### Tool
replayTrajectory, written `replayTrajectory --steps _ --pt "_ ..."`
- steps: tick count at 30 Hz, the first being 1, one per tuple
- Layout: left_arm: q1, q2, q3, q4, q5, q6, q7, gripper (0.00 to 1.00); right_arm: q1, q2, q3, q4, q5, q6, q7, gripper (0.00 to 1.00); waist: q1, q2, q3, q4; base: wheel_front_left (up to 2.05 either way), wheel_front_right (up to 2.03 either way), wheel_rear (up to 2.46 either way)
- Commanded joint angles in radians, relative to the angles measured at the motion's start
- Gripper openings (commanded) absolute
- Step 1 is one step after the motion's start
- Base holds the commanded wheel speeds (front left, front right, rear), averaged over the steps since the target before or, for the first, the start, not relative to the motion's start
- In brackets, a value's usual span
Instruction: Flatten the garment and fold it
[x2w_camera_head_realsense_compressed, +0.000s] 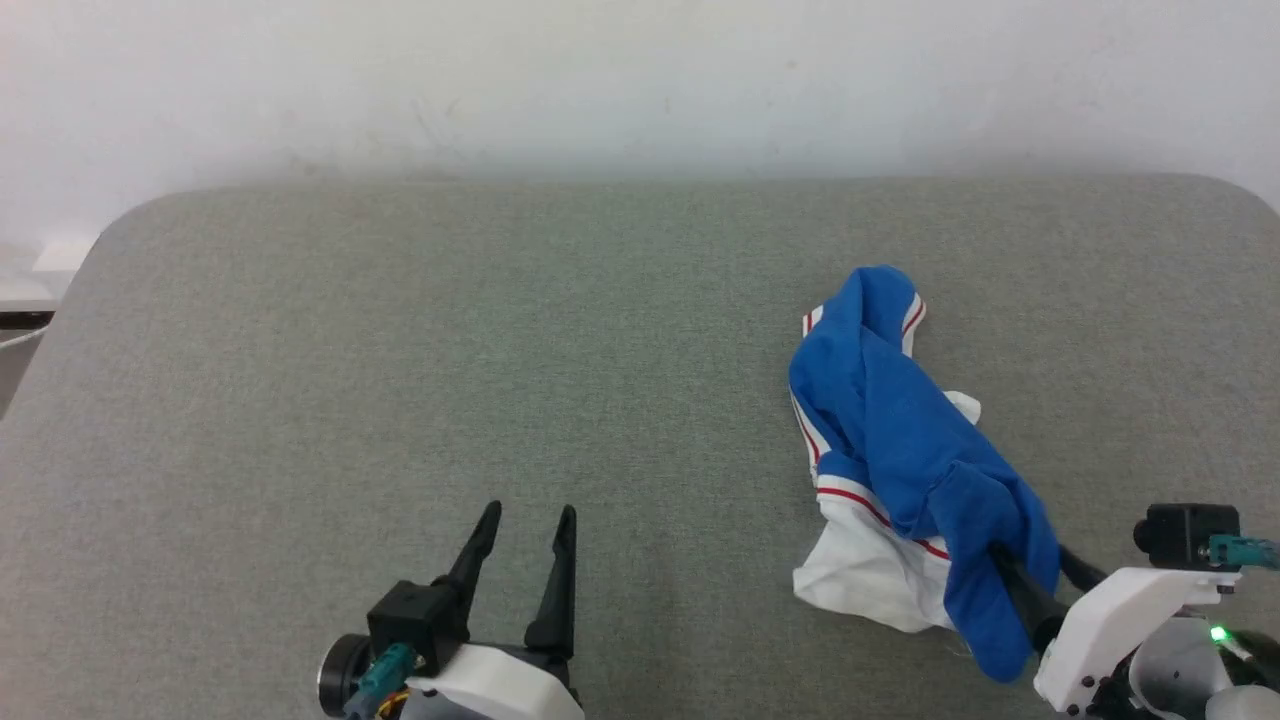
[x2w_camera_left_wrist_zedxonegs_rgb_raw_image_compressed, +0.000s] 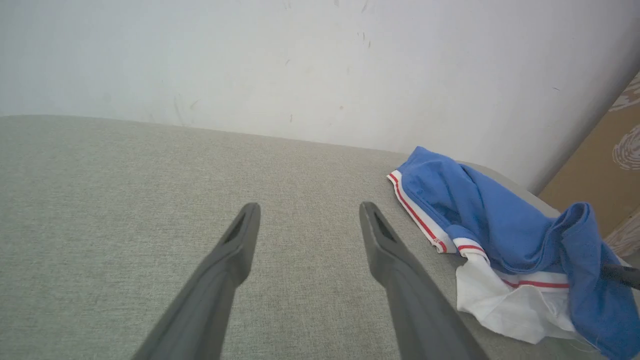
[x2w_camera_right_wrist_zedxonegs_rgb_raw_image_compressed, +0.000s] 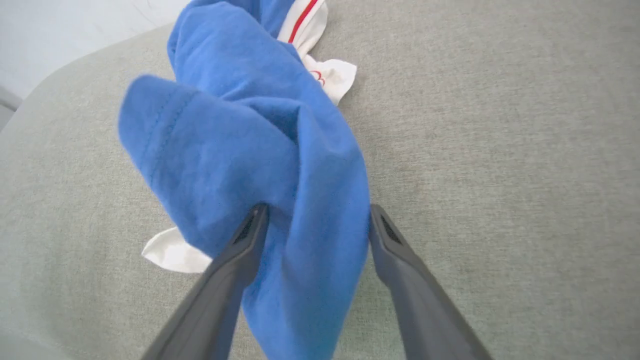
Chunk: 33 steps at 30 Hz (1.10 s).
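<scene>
Right tool (x2w_camera_right_wrist_zedxonegs_rgb_raw_image_compressed: 317, 210), spread wide, straddles the near end of the crumpled garment (x2w_camera_right_wrist_zedxonegs_rgb_raw_image_compressed: 235, 145).

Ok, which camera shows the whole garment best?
Head view: the whole crumpled garment lies on the grey surface. Left wrist view cuts it off at the right edge; right wrist view has close-up blue cloth between the fingers.

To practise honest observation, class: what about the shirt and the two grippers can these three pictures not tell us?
1. Front of the garment: head view, bunched folds hide any print.
2. One fingertip of the right gripper: head view, draped blue cloth covers it.
3. Near end of the garment: left wrist view, cut off at the bottom right corner.
4. Base of the left gripper: head view, cut by the bottom edge.
</scene>
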Motion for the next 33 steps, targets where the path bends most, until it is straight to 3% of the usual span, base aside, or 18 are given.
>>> replayTrajectory --steps 1,6,12,20,28,32,33 --pt "-0.012 -0.003 -0.007 0.006 0.013 -0.011 -0.005 1.00 -0.008 0.006 -0.008 -0.009 -0.013 -0.001 -0.013 1.00 0.0001 -0.0001 0.000 -0.013 0.00 0.00 0.00" --pt "-0.033 -0.004 -0.069 0.027 0.004 -0.054 0.026 1.00 0.001 0.004 -0.050 -0.105 -0.129 -0.001 -0.100 1.00 0.0001 -0.0001 0.006 -0.042 0.00 0.00 0.00" --pt "-0.110 -0.006 -0.195 0.056 -0.053 -0.102 0.218 1.00 0.017 0.051 -0.142 -0.226 -0.296 -0.001 -0.231 1.00 0.0001 -0.0001 0.042 -0.087 0.00 0.00 0.00" --pt "-0.286 -0.006 -0.336 0.156 -0.103 -0.070 0.445 1.00 0.009 0.100 -0.130 -0.260 -0.366 -0.001 -0.328 1.00 0.0001 -0.0001 0.113 -0.166 0.00 0.00 0.00" --pt "-0.405 -0.006 -0.401 0.312 -0.137 -0.025 0.495 1.00 -0.008 0.116 -0.108 -0.221 -0.386 -0.001 -0.376 1.00 0.0001 -0.0001 0.169 -0.237 0.00 0.00 0.00" --pt "-0.420 -0.006 -0.434 0.401 -0.146 -0.036 0.526 1.00 -0.010 0.120 -0.115 -0.203 -0.388 -0.001 -0.395 1.00 0.0001 -0.0001 0.179 -0.241 0.00 0.00 0.00" --pt "-0.419 -0.006 -0.438 0.423 -0.157 -0.042 0.542 0.89 -0.011 0.121 -0.116 -0.199 -0.389 -0.001 -0.398 1.00 0.0001 -0.0001 0.180 -0.240 0.00 0.00 0.00"
